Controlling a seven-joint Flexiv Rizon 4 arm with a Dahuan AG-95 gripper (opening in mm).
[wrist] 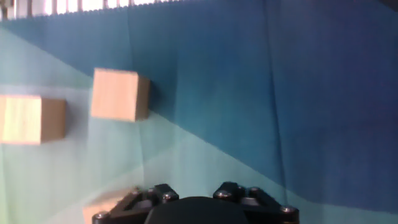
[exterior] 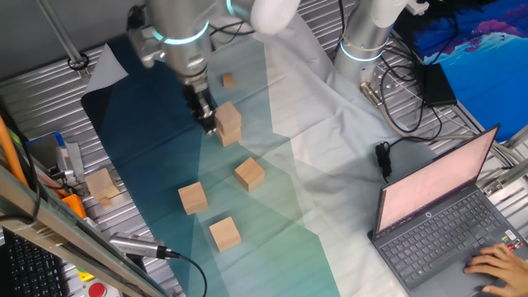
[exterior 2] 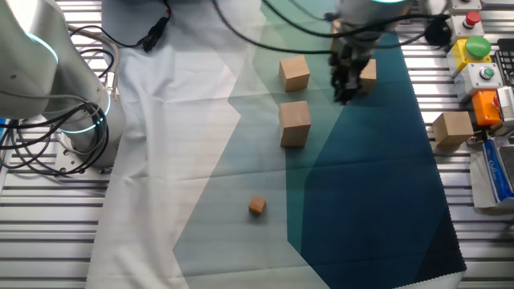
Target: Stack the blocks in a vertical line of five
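Hand (exterior: 206, 118): hangs low over the dark blue part of the cloth, just beside a two-high stack of blocks; the fingers look dark and are well apart. It appears to carry nothing.
Hand and stack: very near in one fixed view; touching or not, I cannot tell.
Stack (exterior: 228, 124): two blocks, one upon the other, upright on the cloth near the line where the blue meets the pale green.
Loose blocks: one (exterior: 249, 174) in front of the stack, one (exterior: 192, 198) to its side, one (exterior: 224, 233) nearest the camera; all three flat on the cloth, apart from each other.
Small cube (exterior: 228, 80): alone on the cloth beyond the stack.
Pale block (exterior: 103, 186): off the cloth, on the ribbed bench (exterior: 49, 91) at its edge.
Cloth (exterior: 140, 140): blue and green panels spread over the bench.
Hand view: two blocks (wrist: 120, 94) side by side on the cloth, and part of a third at the bottom edge.
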